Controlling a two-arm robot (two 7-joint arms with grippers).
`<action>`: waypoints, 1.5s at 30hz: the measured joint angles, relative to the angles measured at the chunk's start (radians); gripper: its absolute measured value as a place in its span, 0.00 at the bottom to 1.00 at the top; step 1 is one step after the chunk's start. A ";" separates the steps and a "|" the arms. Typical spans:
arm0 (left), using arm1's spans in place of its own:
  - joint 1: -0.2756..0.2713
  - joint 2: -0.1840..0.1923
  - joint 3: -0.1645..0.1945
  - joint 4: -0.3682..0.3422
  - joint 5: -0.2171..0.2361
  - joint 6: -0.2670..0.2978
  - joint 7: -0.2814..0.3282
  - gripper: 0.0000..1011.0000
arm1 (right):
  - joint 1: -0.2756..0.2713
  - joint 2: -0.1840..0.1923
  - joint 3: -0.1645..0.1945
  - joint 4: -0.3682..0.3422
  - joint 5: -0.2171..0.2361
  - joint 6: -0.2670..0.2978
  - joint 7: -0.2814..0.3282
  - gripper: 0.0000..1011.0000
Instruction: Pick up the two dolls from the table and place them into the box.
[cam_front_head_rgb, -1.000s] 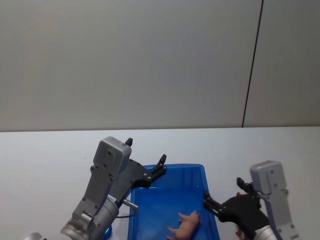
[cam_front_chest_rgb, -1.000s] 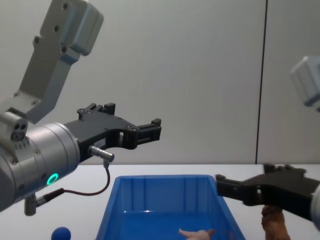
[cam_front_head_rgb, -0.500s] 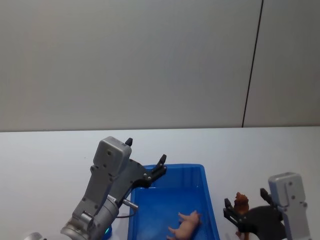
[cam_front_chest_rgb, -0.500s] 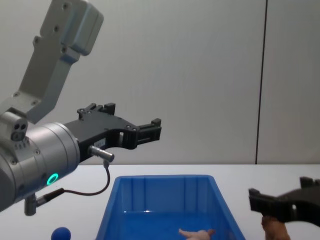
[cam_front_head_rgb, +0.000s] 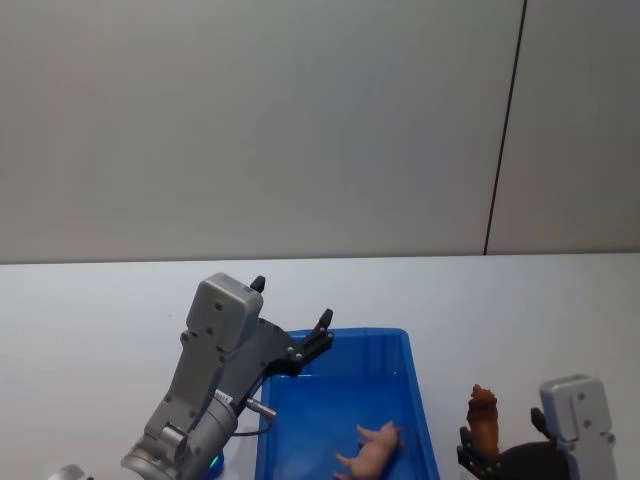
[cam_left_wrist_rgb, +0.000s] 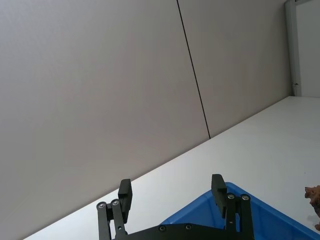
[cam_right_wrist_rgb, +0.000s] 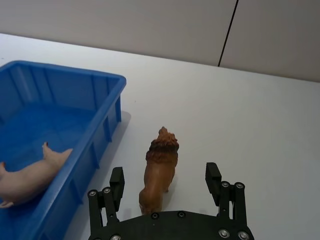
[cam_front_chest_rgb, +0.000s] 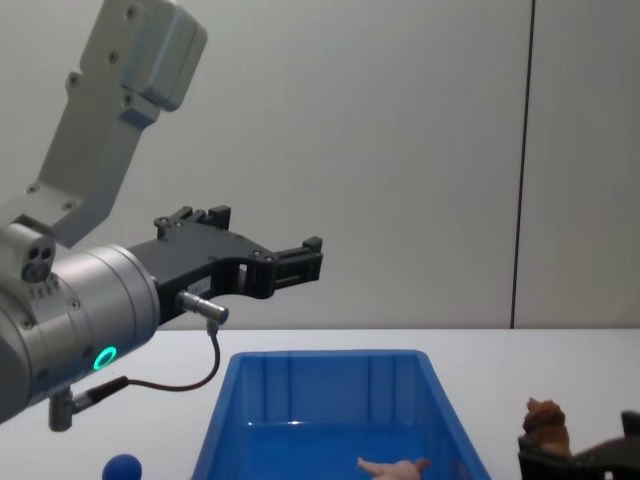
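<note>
Left hand (cam_left_wrist_rgb: 171, 182) held high, jaws spread wide, right hand (cam_right_wrist_rgb: 165, 170) low, jaws spread wide.

glossy blue plastic box (cam_right_wrist_rgb: 75, 72); matt, probably rubbery brown toy lion (cam_right_wrist_rgb: 159, 172).

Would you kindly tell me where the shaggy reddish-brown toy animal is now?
In the head view, the reddish-brown toy animal stands upright on the white table, just right of the blue plastic bin, its rear inside the open right gripper.
</note>
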 joint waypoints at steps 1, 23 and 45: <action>0.000 0.000 0.000 0.000 0.000 0.000 0.000 0.99 | -0.001 -0.001 0.000 0.004 0.000 -0.001 -0.001 0.99; 0.000 0.000 0.000 0.000 0.000 0.000 0.000 0.99 | 0.006 -0.023 0.006 0.094 0.003 -0.039 -0.013 0.45; 0.000 0.000 0.000 0.000 0.000 0.000 0.000 0.99 | -0.002 -0.022 0.017 0.062 -0.023 -0.088 -0.013 0.28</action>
